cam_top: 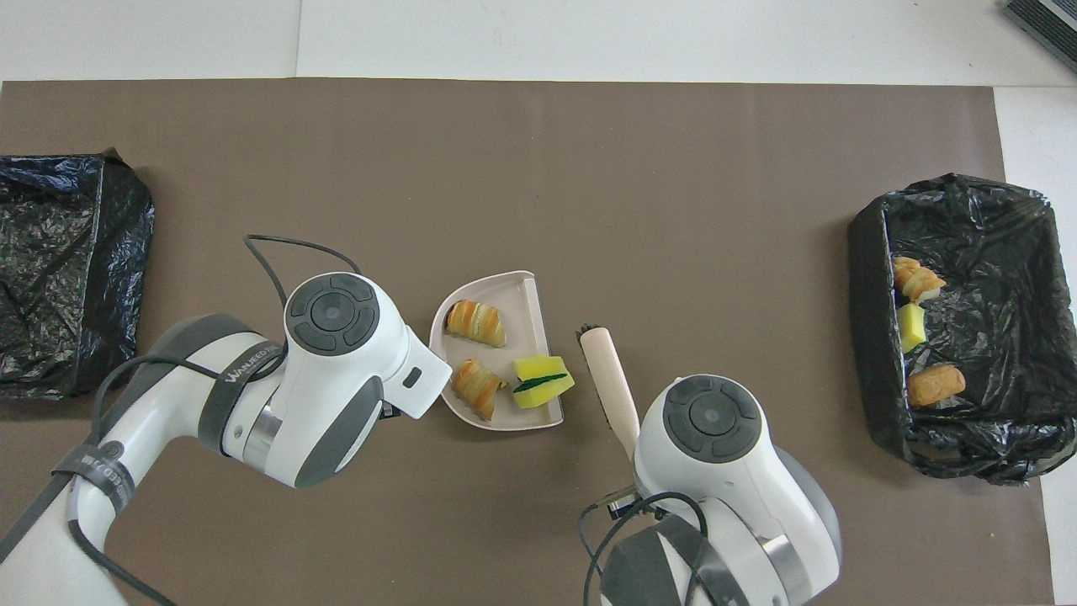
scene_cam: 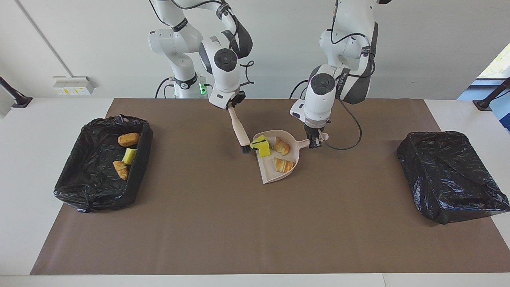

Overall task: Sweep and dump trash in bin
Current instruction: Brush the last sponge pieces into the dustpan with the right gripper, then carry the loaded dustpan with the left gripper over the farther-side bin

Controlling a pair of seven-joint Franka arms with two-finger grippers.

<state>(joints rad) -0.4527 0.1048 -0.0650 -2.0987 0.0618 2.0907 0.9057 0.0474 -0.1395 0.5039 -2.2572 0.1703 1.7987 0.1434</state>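
High facing camera, steep overhead camera, both covering the brown mat (scene_cam: 255,223).

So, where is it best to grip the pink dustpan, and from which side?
Probably by its short handle, the only narrow part, which points toward the left arm's end of the table. Come from above there. The left pincer is shut on the dustpan at exactly that spot.

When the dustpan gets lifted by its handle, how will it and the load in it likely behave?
The dustpan looks like stiff plastic, so it should probably keep its shape. The left gripper holds only the handle end, so it may sag toward its open lip. The croissant pieces and sponge lie loose and could slide out.
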